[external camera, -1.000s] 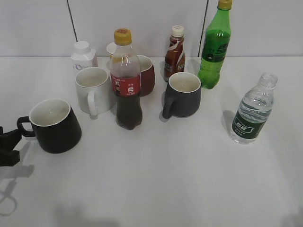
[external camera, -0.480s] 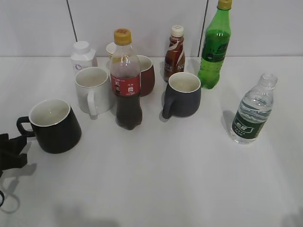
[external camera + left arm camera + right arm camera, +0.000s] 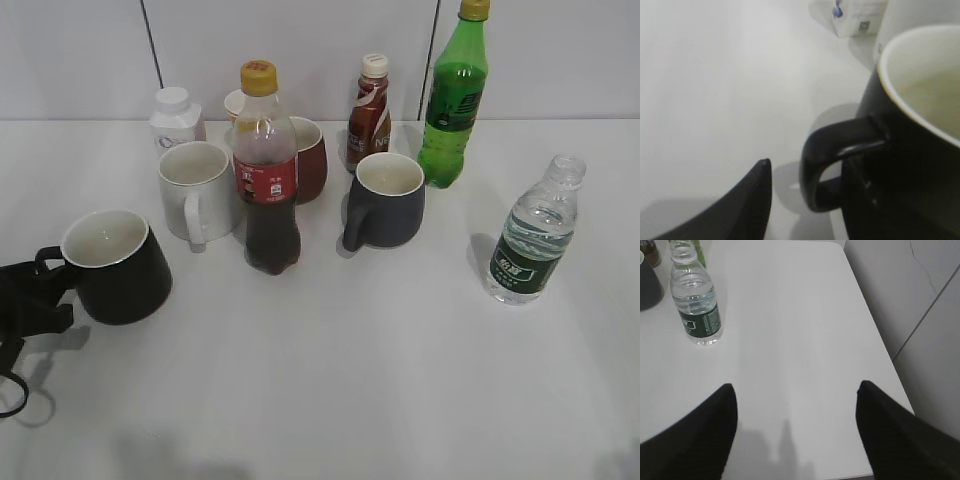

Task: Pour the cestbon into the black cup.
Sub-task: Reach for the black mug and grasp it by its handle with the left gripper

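Observation:
The black cup [image 3: 118,268] stands at the left of the table, white inside, with its handle [image 3: 47,266] pointing left. My left gripper [image 3: 38,296] is open at that handle. In the left wrist view the handle [image 3: 832,160] lies between the two fingers of the gripper [image 3: 810,165], with a gap to the left finger [image 3: 742,202]. The cestbon [image 3: 533,236] stands upright and capless at the right. It also shows in the right wrist view [image 3: 696,305], far ahead and to the left of my open, empty right gripper [image 3: 795,387].
Behind the cup stand a white mug [image 3: 195,190], a cola bottle [image 3: 268,175], a dark red mug [image 3: 308,160], a dark grey mug [image 3: 387,202], a brown sauce bottle [image 3: 369,110], a green soda bottle [image 3: 453,100] and a white pill bottle [image 3: 175,118]. The table's right edge [image 3: 880,347] is close to the right gripper.
My left gripper has moved down and to the right, from the left of the cup's handle to the handle itself. The cup and the bottles have not moved.

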